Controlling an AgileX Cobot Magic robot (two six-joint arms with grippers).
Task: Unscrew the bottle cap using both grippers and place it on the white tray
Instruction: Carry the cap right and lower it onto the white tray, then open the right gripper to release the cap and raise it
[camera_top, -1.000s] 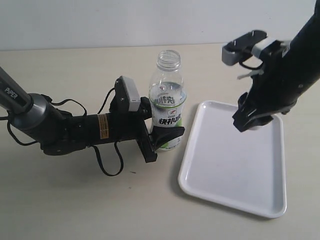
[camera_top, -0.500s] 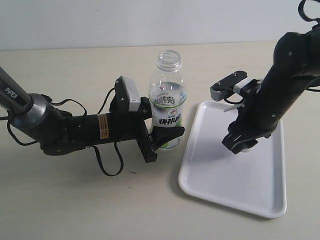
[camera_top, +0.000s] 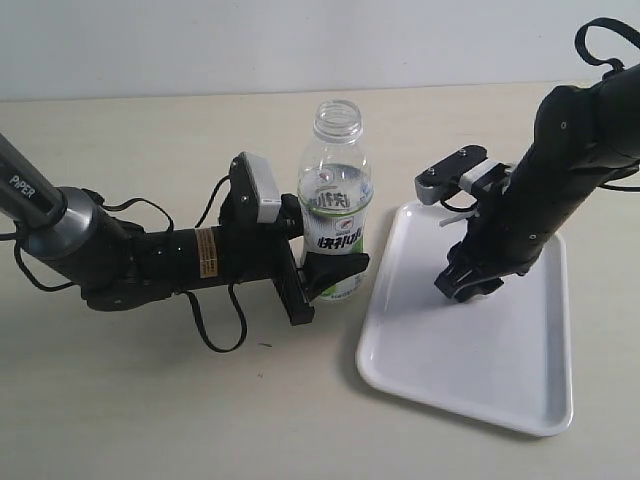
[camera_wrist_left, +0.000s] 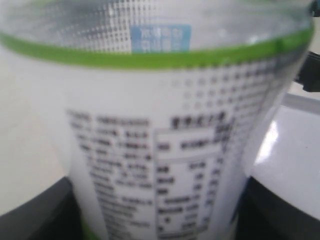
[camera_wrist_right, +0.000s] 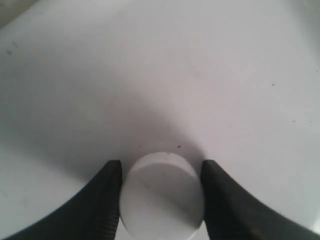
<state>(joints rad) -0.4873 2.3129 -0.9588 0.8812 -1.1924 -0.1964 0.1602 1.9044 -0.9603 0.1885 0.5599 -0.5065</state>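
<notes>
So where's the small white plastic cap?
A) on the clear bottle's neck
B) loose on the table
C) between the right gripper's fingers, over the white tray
C: the white plastic cap sits between the right gripper's fingers over the white tray; the clear bottle's neck is bare.

Bottle (camera_top: 337, 150) in the left gripper (camera_top: 322, 282): clear plastic, smooth & shiny w/ glare spots. Its label is a glossy printed film, white w/ a green band. That gripper's fingers (camera_top: 335, 268) look matt black, plastic or rubber, can't tell which. Bottle cap (camera_wrist_right: 162, 192) btwn the right gripper (camera_top: 463, 287) fingers (camera_wrist_right: 100, 200): white plastic, smooth matt top. White tray (camera_top: 520, 400) under that gripper: glossy plastic, reflective. Table (camera_top: 130, 410) below both: pale, matt, smooth.
</notes>
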